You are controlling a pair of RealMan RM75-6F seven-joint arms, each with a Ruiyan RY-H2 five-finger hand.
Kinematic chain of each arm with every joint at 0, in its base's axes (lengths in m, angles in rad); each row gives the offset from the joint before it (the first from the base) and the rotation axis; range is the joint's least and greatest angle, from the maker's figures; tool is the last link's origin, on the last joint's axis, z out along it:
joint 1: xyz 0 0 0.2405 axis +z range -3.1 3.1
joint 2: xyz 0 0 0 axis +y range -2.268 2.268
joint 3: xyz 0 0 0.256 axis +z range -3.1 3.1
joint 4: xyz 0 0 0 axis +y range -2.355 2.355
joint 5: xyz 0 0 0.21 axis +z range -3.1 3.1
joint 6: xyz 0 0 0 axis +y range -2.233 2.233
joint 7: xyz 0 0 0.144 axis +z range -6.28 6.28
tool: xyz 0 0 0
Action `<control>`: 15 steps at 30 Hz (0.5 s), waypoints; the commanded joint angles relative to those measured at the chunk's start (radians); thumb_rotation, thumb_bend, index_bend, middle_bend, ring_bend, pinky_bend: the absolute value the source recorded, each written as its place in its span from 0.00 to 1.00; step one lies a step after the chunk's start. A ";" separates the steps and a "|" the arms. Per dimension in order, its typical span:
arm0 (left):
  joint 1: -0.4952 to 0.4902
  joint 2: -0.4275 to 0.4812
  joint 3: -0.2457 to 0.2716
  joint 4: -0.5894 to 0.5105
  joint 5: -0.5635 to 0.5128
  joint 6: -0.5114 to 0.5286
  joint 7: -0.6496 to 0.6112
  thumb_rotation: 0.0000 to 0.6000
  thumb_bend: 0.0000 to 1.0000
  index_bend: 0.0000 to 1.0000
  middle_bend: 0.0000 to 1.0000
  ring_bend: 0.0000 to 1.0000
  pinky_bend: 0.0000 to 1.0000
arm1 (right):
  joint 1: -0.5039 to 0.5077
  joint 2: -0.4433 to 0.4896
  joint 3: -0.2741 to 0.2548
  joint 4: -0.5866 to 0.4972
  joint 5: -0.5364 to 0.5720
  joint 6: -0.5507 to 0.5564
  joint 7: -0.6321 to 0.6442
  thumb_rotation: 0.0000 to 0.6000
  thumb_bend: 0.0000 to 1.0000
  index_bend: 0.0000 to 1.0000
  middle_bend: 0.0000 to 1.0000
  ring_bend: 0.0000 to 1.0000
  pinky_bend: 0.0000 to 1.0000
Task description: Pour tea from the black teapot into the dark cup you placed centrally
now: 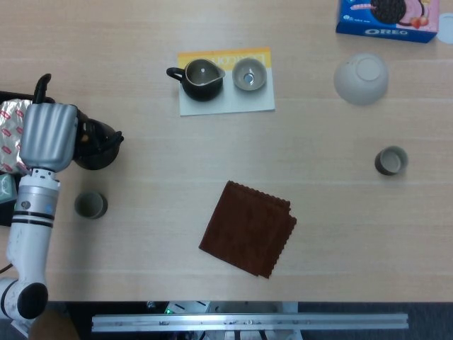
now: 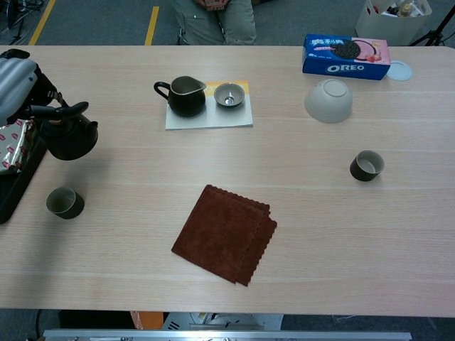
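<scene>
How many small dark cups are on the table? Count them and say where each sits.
2. One dark cup stands near the table's left edge, below the black teapot; the other dark cup stands at the right, below the upturned pale bowl.

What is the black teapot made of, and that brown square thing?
The teapot looks like dark glazed ceramic or maybe cast iron: smooth, rounded, with a faint sheen. I can't tell which. The brown square seems to be soft cloth: matte, folded in layers, with zigzag edges.
</scene>
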State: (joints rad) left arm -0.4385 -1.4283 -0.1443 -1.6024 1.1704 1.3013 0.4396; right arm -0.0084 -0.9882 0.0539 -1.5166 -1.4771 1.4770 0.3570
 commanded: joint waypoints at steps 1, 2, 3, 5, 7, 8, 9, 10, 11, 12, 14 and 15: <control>0.002 -0.004 -0.013 -0.005 -0.006 0.011 0.001 0.31 0.16 1.00 1.00 0.89 0.11 | -0.001 0.000 0.000 0.000 0.000 0.001 0.001 1.00 0.12 0.22 0.16 0.01 0.13; 0.003 -0.007 -0.019 -0.006 -0.007 0.019 0.001 0.30 0.17 1.00 1.00 0.89 0.11 | -0.001 0.000 0.000 0.000 0.000 0.001 0.002 1.00 0.12 0.22 0.16 0.01 0.13; 0.003 -0.010 -0.023 -0.005 -0.006 0.024 0.001 0.28 0.19 1.00 1.00 0.89 0.11 | -0.002 0.000 -0.001 0.000 0.000 0.002 0.002 1.00 0.12 0.22 0.16 0.01 0.13; 0.004 -0.015 -0.031 -0.008 -0.008 0.033 0.000 0.22 0.22 1.00 1.00 0.89 0.11 | -0.004 0.000 -0.002 0.002 0.000 0.003 0.003 1.00 0.12 0.22 0.16 0.01 0.13; 0.005 -0.023 -0.037 -0.004 -0.005 0.046 0.000 0.21 0.23 1.00 1.00 0.89 0.11 | -0.005 0.000 -0.003 0.003 0.002 0.003 0.004 1.00 0.12 0.22 0.16 0.01 0.13; 0.005 -0.030 -0.041 -0.001 -0.002 0.055 0.000 0.21 0.25 1.00 1.00 0.89 0.11 | -0.006 -0.001 -0.003 0.004 0.002 0.004 0.005 1.00 0.12 0.22 0.16 0.01 0.13; 0.006 -0.034 -0.044 0.002 0.000 0.060 0.000 0.21 0.25 1.00 1.00 0.89 0.11 | -0.007 -0.001 -0.003 0.005 0.002 0.004 0.005 1.00 0.12 0.22 0.16 0.01 0.13; 0.006 -0.039 -0.045 0.006 0.003 0.065 0.000 0.22 0.26 1.00 1.00 0.89 0.11 | -0.007 -0.001 -0.004 0.006 0.003 0.004 0.005 1.00 0.12 0.22 0.16 0.01 0.13; 0.006 -0.044 -0.046 0.011 0.008 0.071 0.001 0.23 0.27 1.00 1.00 0.89 0.11 | -0.008 -0.001 -0.004 0.006 0.003 0.004 0.006 1.00 0.12 0.22 0.16 0.01 0.13; 0.006 -0.047 -0.046 0.016 0.014 0.075 0.002 0.26 0.28 1.00 1.00 0.89 0.11 | -0.008 -0.001 -0.004 0.006 0.003 0.004 0.006 1.00 0.12 0.22 0.16 0.01 0.13; 0.007 -0.055 -0.043 0.027 0.026 0.085 0.006 0.36 0.30 1.00 1.00 0.89 0.11 | -0.008 0.000 -0.004 0.006 0.003 0.005 0.006 1.00 0.12 0.22 0.16 0.01 0.13; 0.007 -0.058 -0.042 0.030 0.030 0.087 0.007 0.40 0.30 1.00 1.00 0.89 0.11 | -0.008 0.000 -0.004 0.006 0.003 0.005 0.006 1.00 0.12 0.22 0.16 0.01 0.13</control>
State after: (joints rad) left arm -0.4317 -1.4836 -0.1874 -1.5747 1.1982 1.3866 0.4450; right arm -0.0167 -0.9887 0.0498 -1.5104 -1.4743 1.4817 0.3624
